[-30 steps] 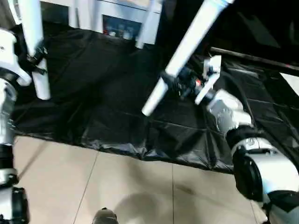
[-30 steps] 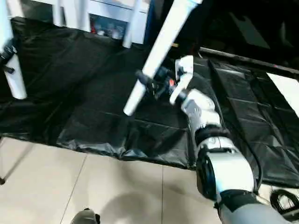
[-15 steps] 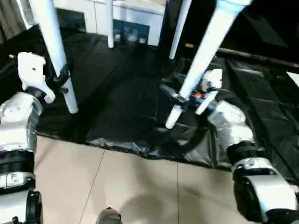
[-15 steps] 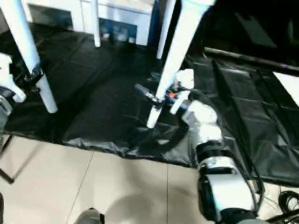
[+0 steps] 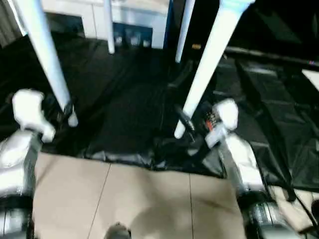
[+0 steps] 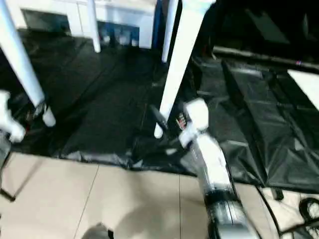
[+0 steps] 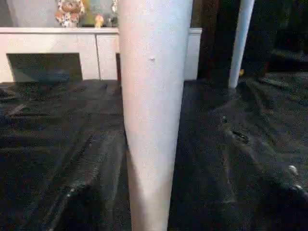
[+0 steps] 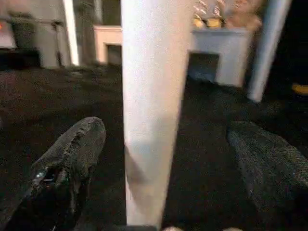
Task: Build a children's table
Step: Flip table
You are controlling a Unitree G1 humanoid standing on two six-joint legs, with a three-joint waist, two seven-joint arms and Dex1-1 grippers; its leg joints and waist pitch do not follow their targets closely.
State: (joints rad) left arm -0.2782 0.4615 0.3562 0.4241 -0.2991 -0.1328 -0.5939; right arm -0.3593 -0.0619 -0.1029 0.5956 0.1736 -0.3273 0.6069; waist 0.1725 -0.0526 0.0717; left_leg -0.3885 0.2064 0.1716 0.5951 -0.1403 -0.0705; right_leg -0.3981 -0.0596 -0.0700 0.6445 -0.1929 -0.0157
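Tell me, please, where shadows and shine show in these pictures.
Left eye view: a soft shadow on the tiled floor near the bottom edge, and shine along folds of the black sheet. Left wrist view: the white leg is shaded low on one side.

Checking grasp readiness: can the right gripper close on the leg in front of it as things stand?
Likely yes: the right gripper is open, its fingers either side of the leg near its lower end, nothing between.

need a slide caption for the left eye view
Each gripper, left gripper and right gripper, at a white table leg above the black-draped table.
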